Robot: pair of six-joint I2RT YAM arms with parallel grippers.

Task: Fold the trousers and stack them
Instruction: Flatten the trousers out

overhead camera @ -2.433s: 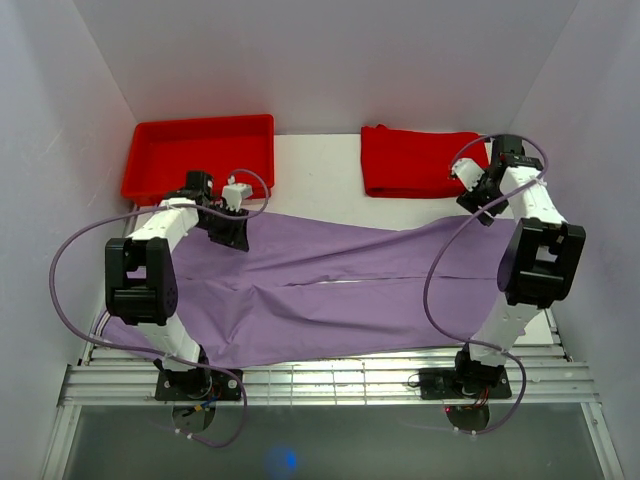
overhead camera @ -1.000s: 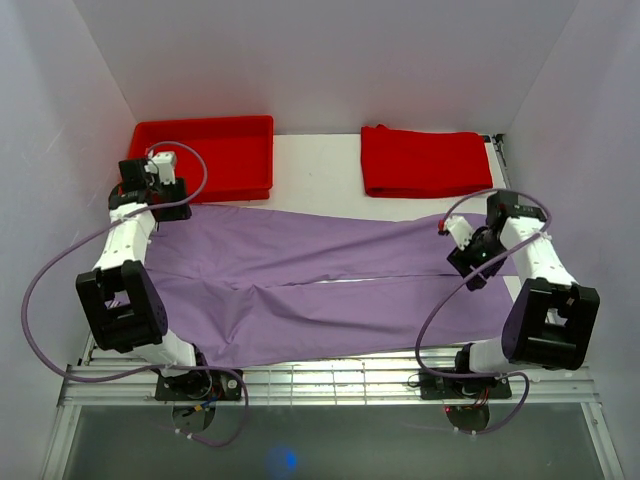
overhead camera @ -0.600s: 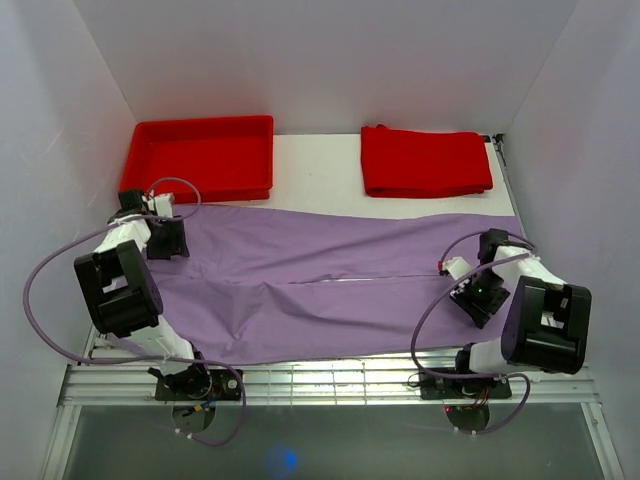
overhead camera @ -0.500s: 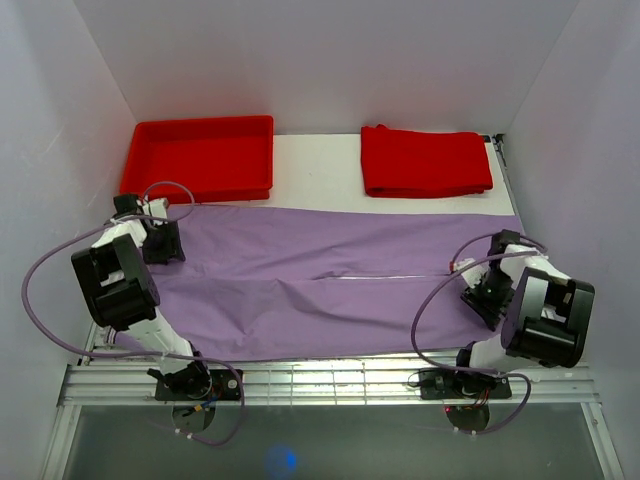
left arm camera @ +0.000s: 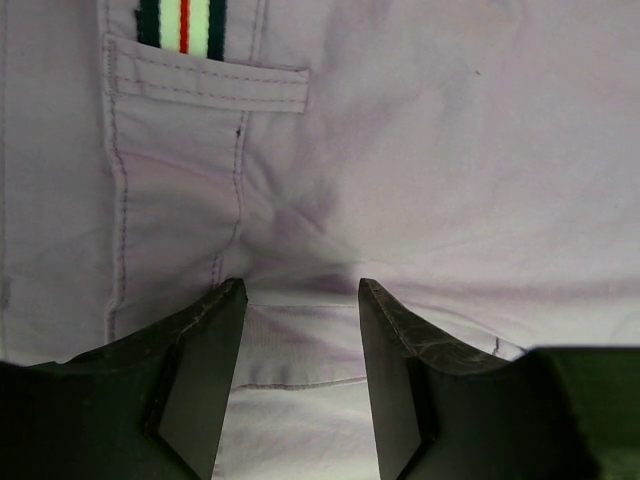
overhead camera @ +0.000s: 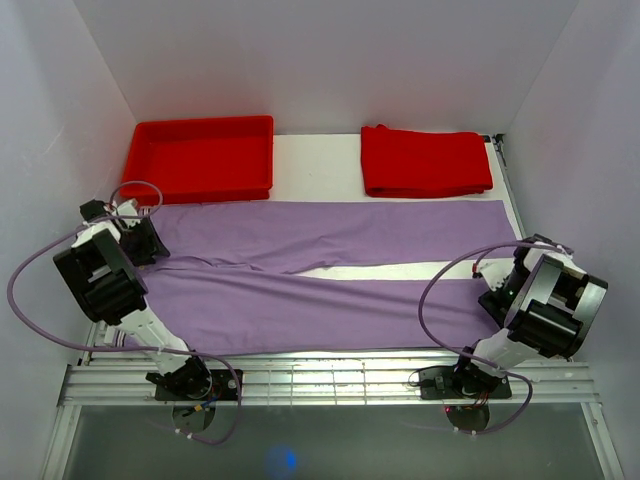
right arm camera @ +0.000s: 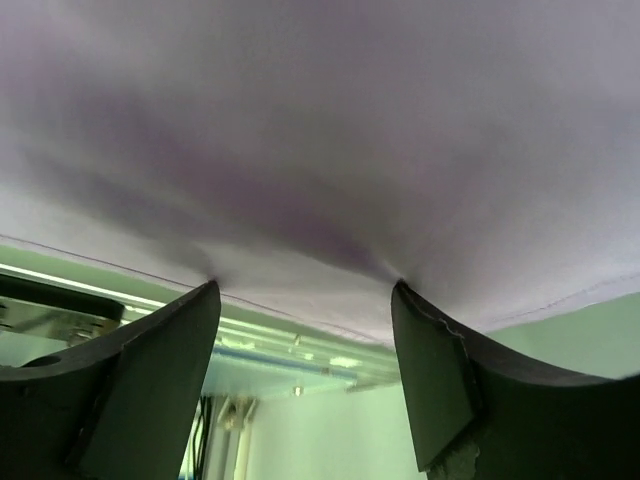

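Observation:
The lilac trousers [overhead camera: 330,232] lie spread flat across the table, both legs running left to right with a thin strip of white table [overhead camera: 400,270] between them. My left gripper [overhead camera: 140,246] sits low at their left end. In the left wrist view its open jaws [left arm camera: 300,290] stand over the waistband [left arm camera: 290,345], below a pocket with a striped label [left arm camera: 182,25]; the fabric lies flat between the fingers. My right gripper [overhead camera: 497,298] is at the right end, open [right arm camera: 304,288], fingertips touching the hem edge [right arm camera: 300,270].
A red tray [overhead camera: 200,155] stands at the back left, touching the trousers' far edge. A folded red cloth [overhead camera: 425,160] lies at the back right. The metal rail [overhead camera: 330,378] with the arm bases runs along the near edge.
Both arms swung outward and nearer, drawing the trousers out flat and smooth; the legs have parted to show a strip of table. The right jaws have widened.

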